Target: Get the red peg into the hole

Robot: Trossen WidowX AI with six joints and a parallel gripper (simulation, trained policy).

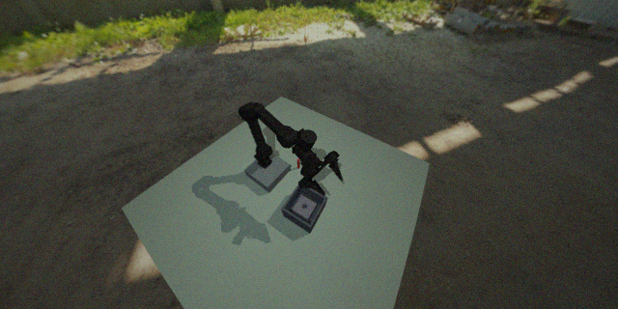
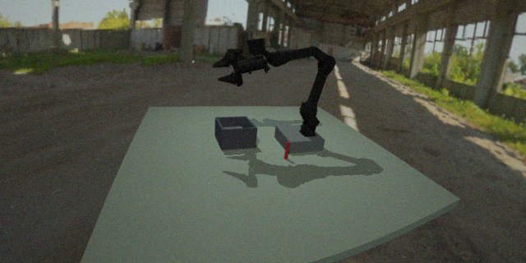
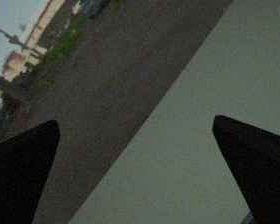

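Observation:
The red peg (image 1: 298, 163) (image 2: 287, 150) stands upright on the table, close beside the arm's base block; in the top view the arm partly hides it. The grey open box (image 1: 295, 220) (image 2: 238, 139) stands apart from the peg, and the pale plate (image 1: 299, 202) with its dark hole shows inside it. My gripper (image 1: 333, 187) (image 2: 216, 72) (image 3: 137, 125) is open wide and empty. It hangs high above the table near the box, far from the peg, with its fingers pointing outward and nearly level. Neither peg nor box hole shows in the wrist view.
The pale green table (image 1: 367, 251) (image 2: 205, 214) (image 3: 191, 100) carries everything, and its edge runs diagonally through the wrist view. The grey base block (image 1: 268, 177) (image 2: 302, 145) sits between the box and the arm's far side. The box walls rise around the plate.

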